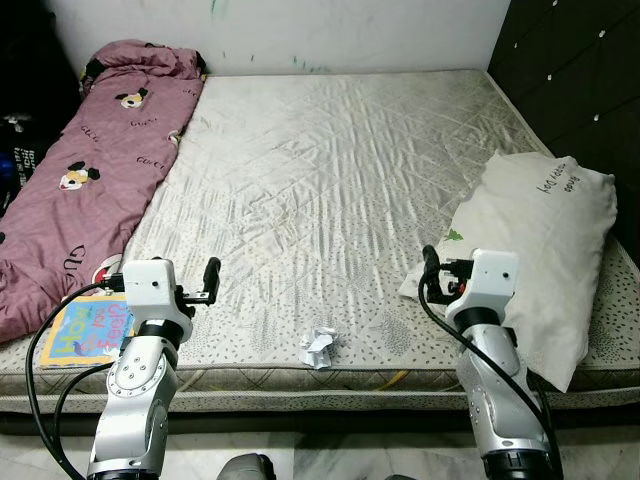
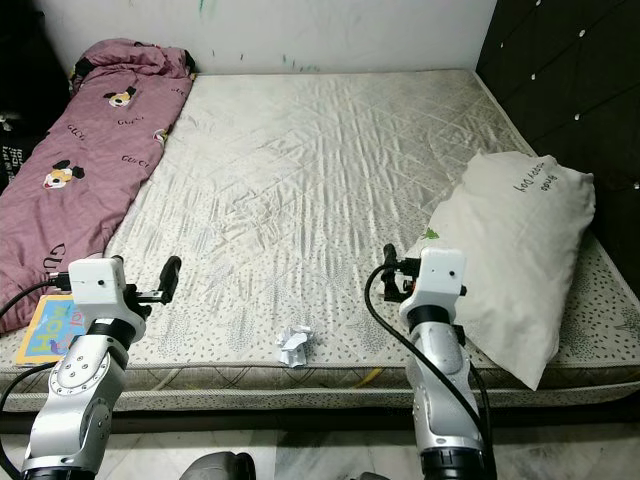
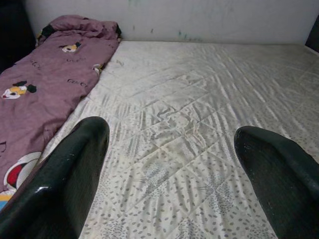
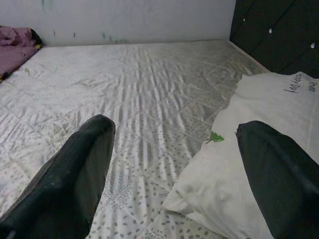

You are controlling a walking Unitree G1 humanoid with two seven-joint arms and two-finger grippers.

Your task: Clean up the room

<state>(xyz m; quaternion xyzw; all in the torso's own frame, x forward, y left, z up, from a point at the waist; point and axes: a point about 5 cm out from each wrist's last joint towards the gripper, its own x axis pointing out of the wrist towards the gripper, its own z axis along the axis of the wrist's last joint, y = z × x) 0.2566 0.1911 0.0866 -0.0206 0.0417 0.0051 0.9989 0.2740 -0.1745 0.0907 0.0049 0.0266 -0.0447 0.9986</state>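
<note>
A crumpled white paper ball (image 1: 317, 347) lies on the mattress (image 1: 330, 190) near its front edge, between my two arms. My left gripper (image 1: 211, 282) hovers open over the front left of the bed, nothing between its fingers (image 3: 65, 184). My right gripper (image 1: 430, 272) hovers open at the front right, just beside the white pillow (image 1: 535, 255); its fingers (image 4: 70, 179) are empty. A purple patterned quilt (image 1: 85, 180) lies along the bed's left side. A colourful book (image 1: 85, 332) rests at the front left corner, by the quilt.
A dark padded headboard (image 1: 575, 75) stands along the right side. A white wall (image 1: 280, 30) bounds the far end. Dark objects (image 1: 20, 120) stand left of the bed. The tiled floor (image 1: 320, 455) runs below the bed's front edge.
</note>
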